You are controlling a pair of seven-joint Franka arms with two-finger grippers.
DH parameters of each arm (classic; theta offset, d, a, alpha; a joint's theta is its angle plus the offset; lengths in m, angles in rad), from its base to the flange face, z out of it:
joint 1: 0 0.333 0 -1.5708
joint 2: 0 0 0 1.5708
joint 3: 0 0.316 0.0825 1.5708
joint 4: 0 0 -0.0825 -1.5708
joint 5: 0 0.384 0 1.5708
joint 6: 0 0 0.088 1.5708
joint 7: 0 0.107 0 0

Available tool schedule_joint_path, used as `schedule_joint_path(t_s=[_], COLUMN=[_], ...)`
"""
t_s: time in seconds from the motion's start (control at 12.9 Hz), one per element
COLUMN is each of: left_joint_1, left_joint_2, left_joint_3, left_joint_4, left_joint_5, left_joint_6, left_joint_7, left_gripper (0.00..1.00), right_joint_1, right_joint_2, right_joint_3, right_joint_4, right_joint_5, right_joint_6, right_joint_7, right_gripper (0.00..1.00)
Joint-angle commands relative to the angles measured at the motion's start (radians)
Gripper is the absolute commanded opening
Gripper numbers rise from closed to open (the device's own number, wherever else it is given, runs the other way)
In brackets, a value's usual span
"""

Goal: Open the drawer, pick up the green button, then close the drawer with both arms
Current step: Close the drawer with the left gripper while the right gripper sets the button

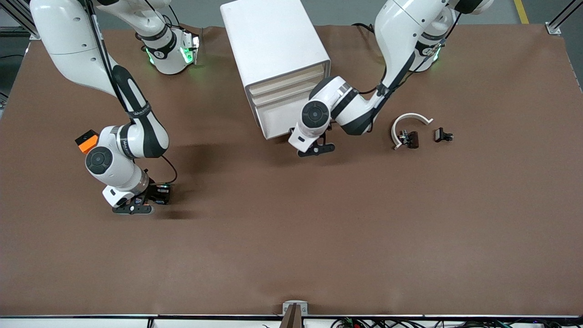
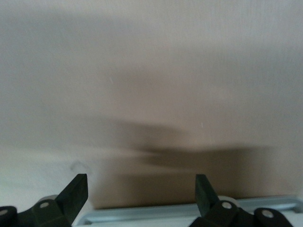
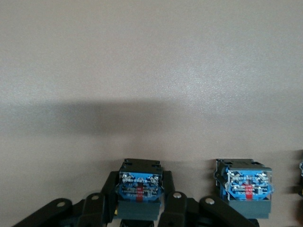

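My right gripper (image 1: 134, 208) is low over the table toward the right arm's end. In the right wrist view the gripper (image 3: 140, 182) is opening around a small button (image 3: 140, 193) with a blue base and black body. Its cap is hidden, so I cannot tell its colour. The white cabinet (image 1: 273, 54) stands at the back middle. Its drawers' cream front edges (image 1: 291, 83) show, and all look pushed in. My left gripper (image 1: 315, 149) hangs low in front of the cabinet's bottom drawer, open and empty. Its fingers (image 2: 75, 194) stand wide apart over a pale edge (image 2: 189, 210).
A second blue-based button (image 3: 244, 185) stands on the table beside the first one, and part of a third (image 3: 301, 177) shows at the frame edge. A white curved piece (image 1: 410, 119) with a black part (image 1: 411, 139) and a small black clip (image 1: 442, 135) lie toward the left arm's end.
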Motion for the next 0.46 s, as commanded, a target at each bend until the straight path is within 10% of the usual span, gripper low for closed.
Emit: schedule_joint_path(t_s=[0.0,0.39], left_joint_1=[0.003,0.001], left_joint_2=[-0.007,0.0], left_joint_3=[-0.052,-0.113], left_joint_4=[-0.036,-0.055], left_joint_5=[-0.013,-0.013], left_joint_6=[0.0,0.001], left_joint_7=[-0.046,-0.111], left_gripper=[1.0,1.0], right_joint_1=[-0.015,-0.017], right_joint_2=[-0.027,-0.117], right_joint_3=[0.015,0.013], right_joint_4=[0.008,0.259], right_joint_5=[-0.005,-0.006], right_joint_6=[-0.031,-0.517], right_joint_7=[0.0,0.0], right_gripper=[1.0,1.0])
